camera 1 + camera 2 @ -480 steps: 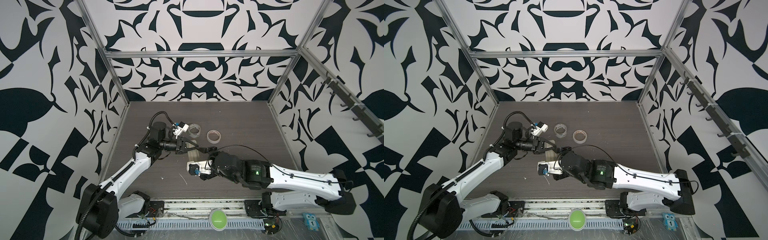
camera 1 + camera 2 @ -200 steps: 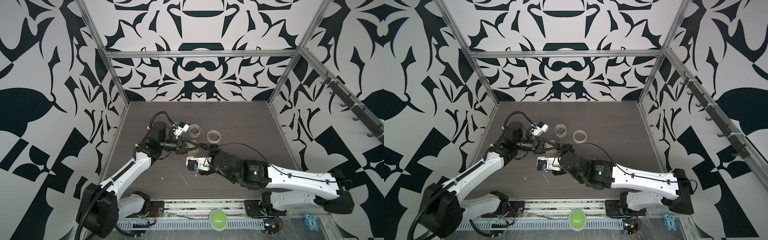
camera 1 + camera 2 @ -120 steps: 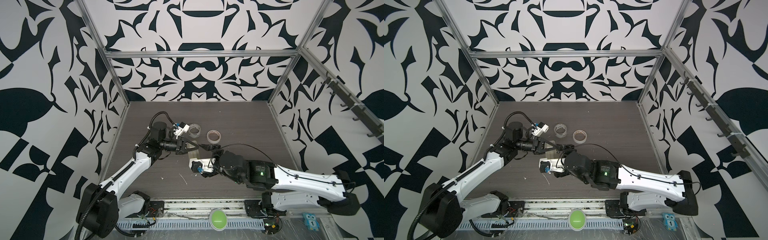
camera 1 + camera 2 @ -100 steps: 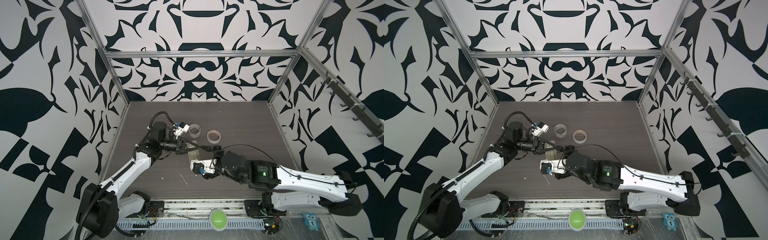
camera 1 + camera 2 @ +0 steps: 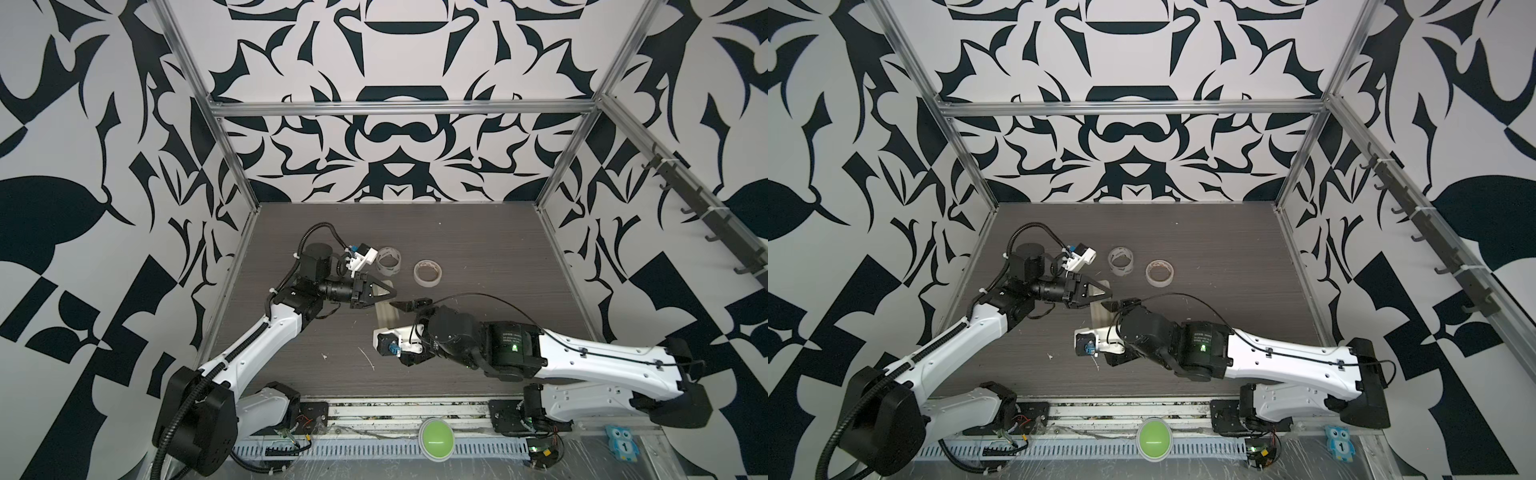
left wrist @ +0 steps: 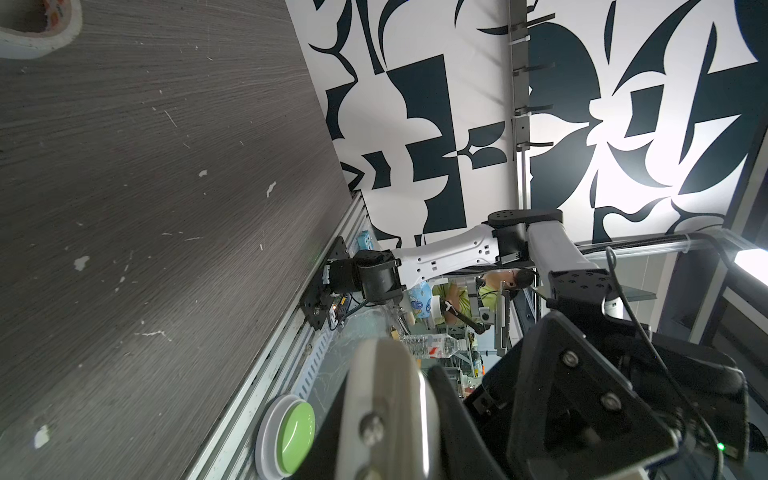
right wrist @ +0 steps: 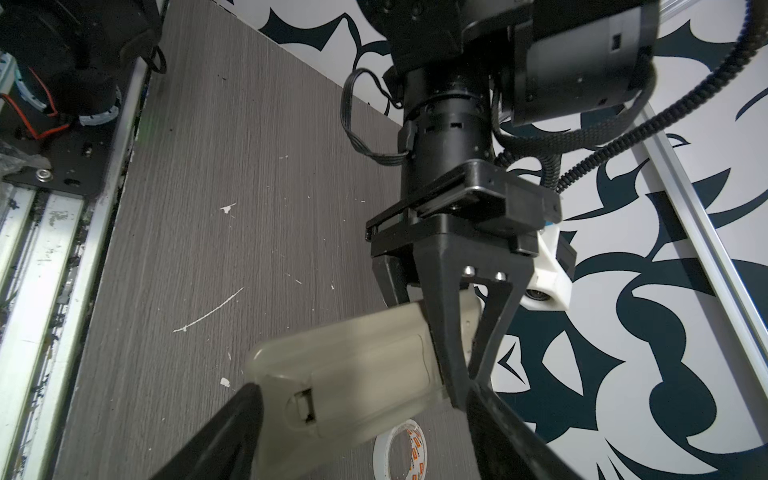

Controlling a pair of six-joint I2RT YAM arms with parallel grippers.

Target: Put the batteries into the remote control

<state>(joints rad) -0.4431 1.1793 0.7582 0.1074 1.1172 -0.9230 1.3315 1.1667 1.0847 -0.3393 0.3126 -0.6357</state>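
We see two black and white robot arms meeting over a dark wood-grain table (image 5: pixel 478 249). The left arm rises from its base, bends at the elbow and runs its forearm level toward the remote control (image 5: pixel 384 319), with the left claw (image 5: pixel 387 294) pointing sideways. That claw is clamped tight on one end of the remote control. The remote hangs clear of the table, its long pale body running from the claw toward the arm bases.

The right arm is raised well above the table and folded back at its elbow, reaching the remote from the opposite side. In the right wrist view the right claw (image 7: pixel 361 390) stands wide, one finger on each side of the remote's free end. We cannot tell whether they touch it. The remote's back, with a small catch, faces that camera.

A clear tape roll (image 5: pixel 389 262) and a pale tape roll (image 5: pixel 427 273) lie on the table just beyond the remote.
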